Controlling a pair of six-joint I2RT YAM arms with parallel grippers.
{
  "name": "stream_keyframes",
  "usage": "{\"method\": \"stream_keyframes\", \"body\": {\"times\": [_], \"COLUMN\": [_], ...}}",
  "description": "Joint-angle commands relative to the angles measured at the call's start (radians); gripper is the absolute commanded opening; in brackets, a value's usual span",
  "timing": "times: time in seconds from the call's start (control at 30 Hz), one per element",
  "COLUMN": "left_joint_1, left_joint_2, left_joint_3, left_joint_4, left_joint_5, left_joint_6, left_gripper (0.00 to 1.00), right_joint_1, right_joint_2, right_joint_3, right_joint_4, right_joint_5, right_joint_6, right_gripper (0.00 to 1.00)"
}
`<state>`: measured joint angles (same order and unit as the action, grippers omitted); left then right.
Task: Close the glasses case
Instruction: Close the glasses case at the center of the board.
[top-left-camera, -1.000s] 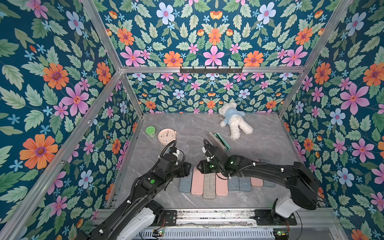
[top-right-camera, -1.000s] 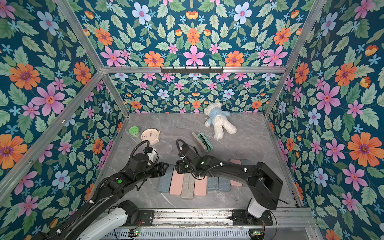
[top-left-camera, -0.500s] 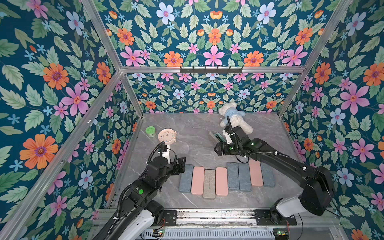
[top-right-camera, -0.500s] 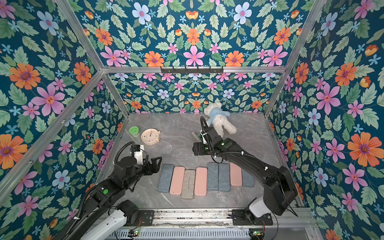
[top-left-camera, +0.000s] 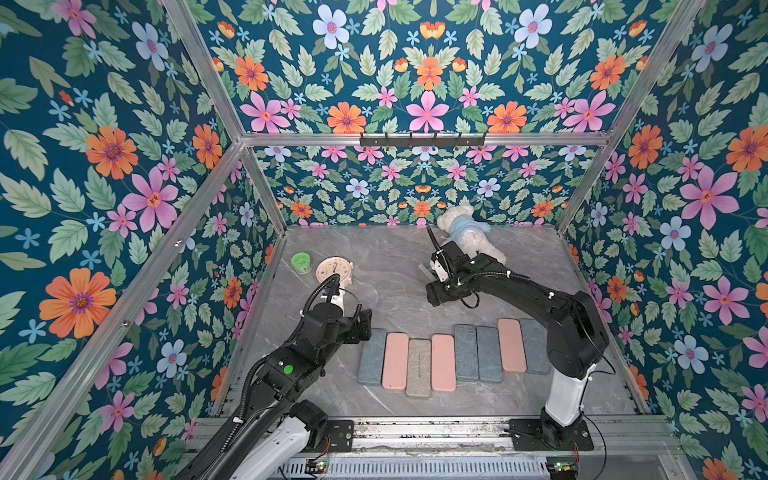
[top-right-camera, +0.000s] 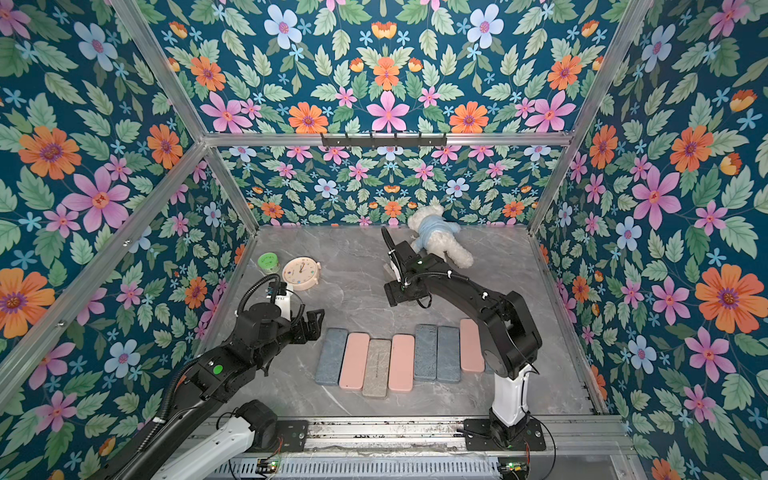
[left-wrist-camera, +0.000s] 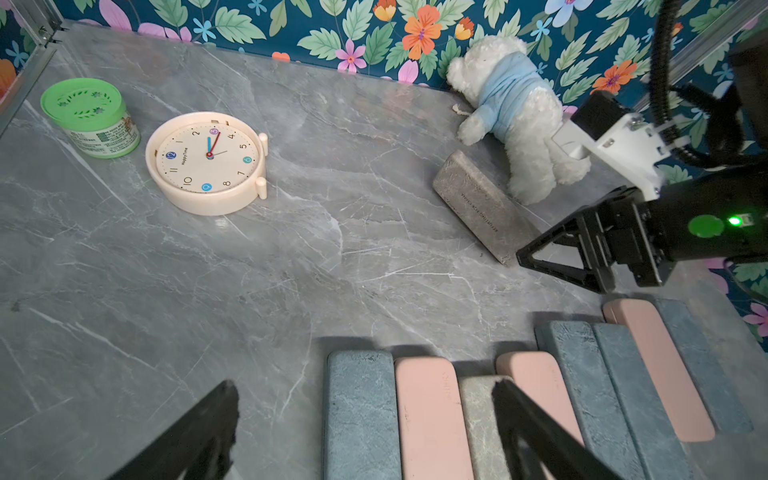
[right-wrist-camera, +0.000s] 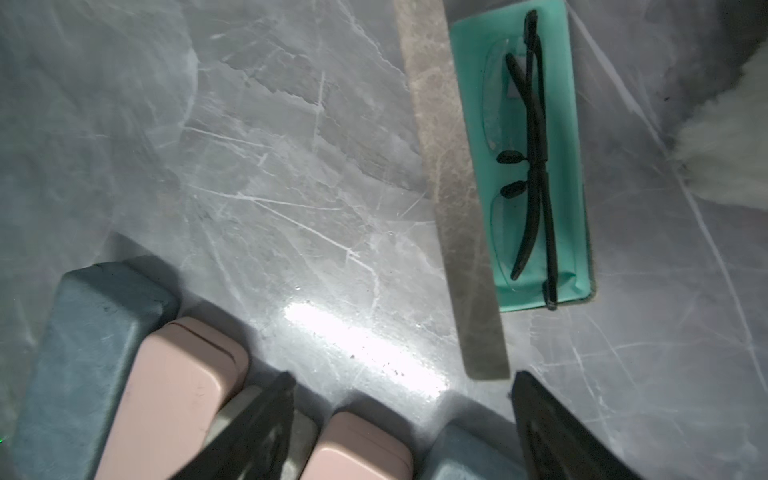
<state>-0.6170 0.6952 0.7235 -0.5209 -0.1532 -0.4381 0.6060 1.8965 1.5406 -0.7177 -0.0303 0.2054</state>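
Glasses case (right-wrist-camera: 453, 187), rectangular, grey-brown stone-look shell w/ mint-green fabric lining, lies open on the grey marble-look tabletop (top-left-camera: 374, 257) toward the back. It's just beside the legs of the fluffy white plush bear in a pale blue shirt (top-left-camera: 465, 230). Lid is tilted up on its long edge, and thin black-framed glasses (right-wrist-camera: 536, 166) lie folded in the lining. My right gripper (right-wrist-camera: 401, 382) hangs over the case's near end, fingers spread wide w/ nothing btwn them. I can't see it touching the case, and in both top views the arm hides most of it. Left gripper (left-wrist-camera: 363, 388) is likewise wide open & empty, by the left end of the row of closed slab-shaped cases (top-left-camera: 442, 361). Those are blue, pink & grey, matte, w/ rounded corners, well apart from the open one.
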Motion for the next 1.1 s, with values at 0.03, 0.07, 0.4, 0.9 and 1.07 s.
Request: {"method": "stream_keyframes", "body": {"times": [0.03, 0.07, 0.4, 0.9, 1.07], "left_joint_1": [0.0, 0.0, 0.0, 0.0, -0.001], "left_joint_2": [0.027, 0.034, 0.12, 0.357, 0.469], "left_joint_3": [0.002, 0.001, 0.016, 0.027, 0.046], "left_joint_4": [0.028, 0.034, 0.111, 0.362, 0.437], "left_joint_5": [0.019, 0.027, 0.07, 0.17, 0.204], "left_joint_6": [0.035, 0.039, 0.057, 0.026, 0.023], "left_gripper": [0.97, 0.96, 0.96, 0.94, 0.93], "right_joint_1": [-0.002, -0.002, -0.009, -0.01, -0.009], "right_joint_2": [0.033, 0.044, 0.098, 0.066, 0.046], "right_joint_3": [0.037, 0.046, 0.084, 0.021, -0.01], "right_joint_4": [-0.058, -0.063, -0.065, 0.009, 0.054], "right_joint_5": [0.027, 0.03, -0.02, -0.169, -0.233], "right_joint_6": [-0.032, -0.033, 0.004, 0.131, 0.177], "right_gripper": [0.79, 0.79, 0.56, 0.37, 0.34]}}
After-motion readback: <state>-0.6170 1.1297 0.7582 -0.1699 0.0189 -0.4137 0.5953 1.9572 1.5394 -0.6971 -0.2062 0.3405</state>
